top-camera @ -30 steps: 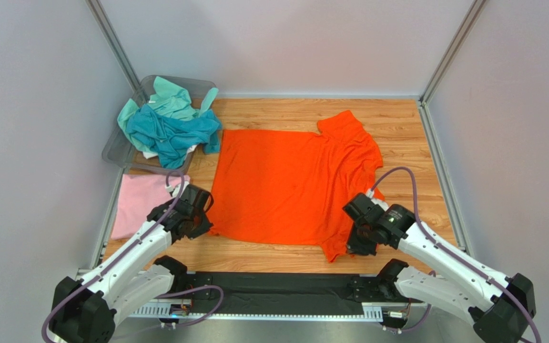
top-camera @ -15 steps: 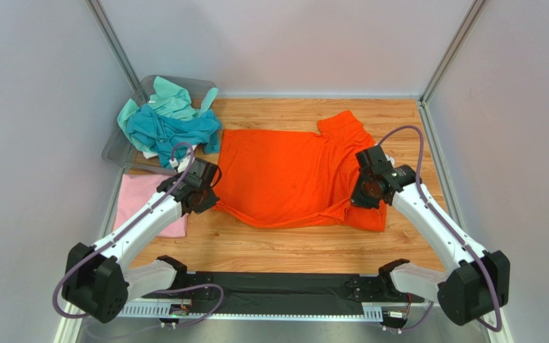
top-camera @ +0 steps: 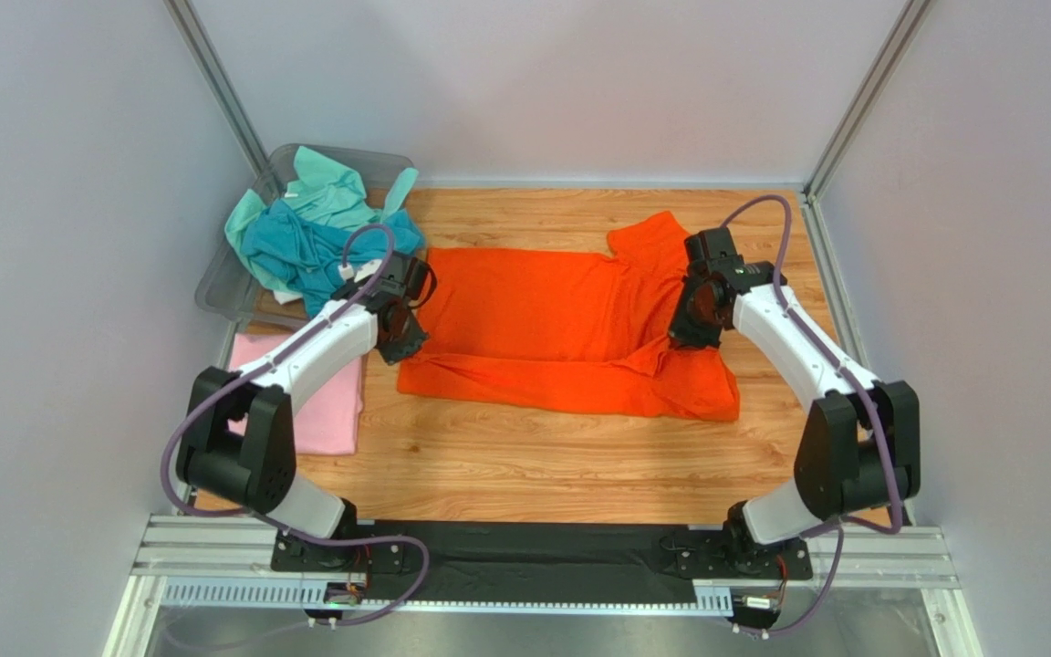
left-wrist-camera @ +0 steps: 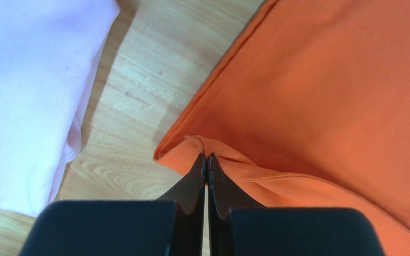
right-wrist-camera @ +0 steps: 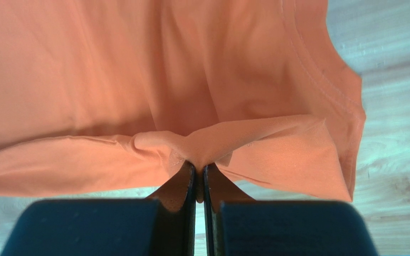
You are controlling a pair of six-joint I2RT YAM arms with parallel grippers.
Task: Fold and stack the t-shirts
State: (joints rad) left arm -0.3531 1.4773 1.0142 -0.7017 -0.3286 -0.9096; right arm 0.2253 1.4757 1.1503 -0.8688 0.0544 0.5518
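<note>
Orange t-shirt (top-camera: pixel 559 329): it lies mid-table (top-camera: pixel 517 466), and its near part is doubled over towards the far side, leaving a fold line along the near edge.
Why held at two ends: we judge that a grip at each end of the lifted edge lets the cloth come across level, so the fold lands straight.
Left gripper (left-wrist-camera: pixel 206 160): the jaws are pressed together on a small pinch of orange cloth at the shirt's left corner, which sits just beside the pink t-shirt (left-wrist-camera: pixel 30 96) without touching it.
Right gripper (right-wrist-camera: pixel 199 169): it is closed tight on a bunched tuck of the same shirt. We cannot say whether that tuck is hem or sleeve.
Pink t-shirt: it lies flat at the table's left edge and is probably the base of the stack.
Teal and mint t-shirts (top-camera: pixel 319 253): these are heaped in the bin (top-camera: pixel 223 294) at the far left and are not yet folded.
Next, as we judge it: lay the held edge down and let go.
</note>
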